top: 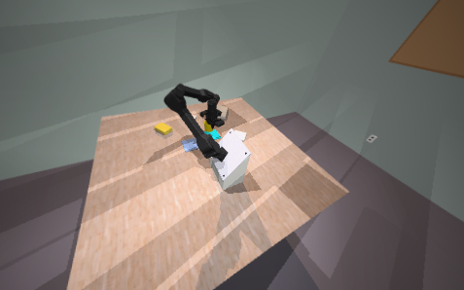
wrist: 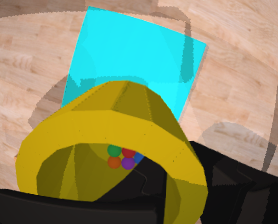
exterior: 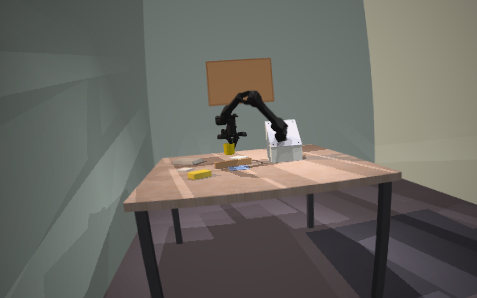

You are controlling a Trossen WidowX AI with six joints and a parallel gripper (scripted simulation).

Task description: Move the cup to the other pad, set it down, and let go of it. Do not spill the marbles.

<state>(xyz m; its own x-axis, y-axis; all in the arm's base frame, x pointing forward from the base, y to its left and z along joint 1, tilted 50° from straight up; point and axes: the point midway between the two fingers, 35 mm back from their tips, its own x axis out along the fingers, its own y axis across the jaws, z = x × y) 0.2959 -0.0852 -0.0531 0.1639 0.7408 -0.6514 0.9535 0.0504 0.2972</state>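
Note:
The yellow cup (top: 208, 126) (exterior: 229, 149) (wrist: 110, 125) is upright in my gripper (top: 211, 124) (exterior: 232, 143) (wrist: 174, 150), which is shut on its wall. Several coloured marbles (wrist: 128, 163) lie together at the bottom inside the cup. The cyan pad (top: 214, 134) (wrist: 135, 50) lies close by the cup; in the wrist view the cup covers its near edge. The height of the cup over the table is hard to tell. The light blue pad (top: 189, 145) (exterior: 239, 168) lies on the table, partly behind my arm in the top view.
A low wooden bar (exterior: 231, 163) lies near the blue pad. A yellow block (top: 162, 128) (exterior: 199, 174) lies off to one side. A pale block (top: 225, 113) stands behind the gripper in the top view. A white box (top: 232, 158) (exterior: 286, 152) stands by the arm's base.

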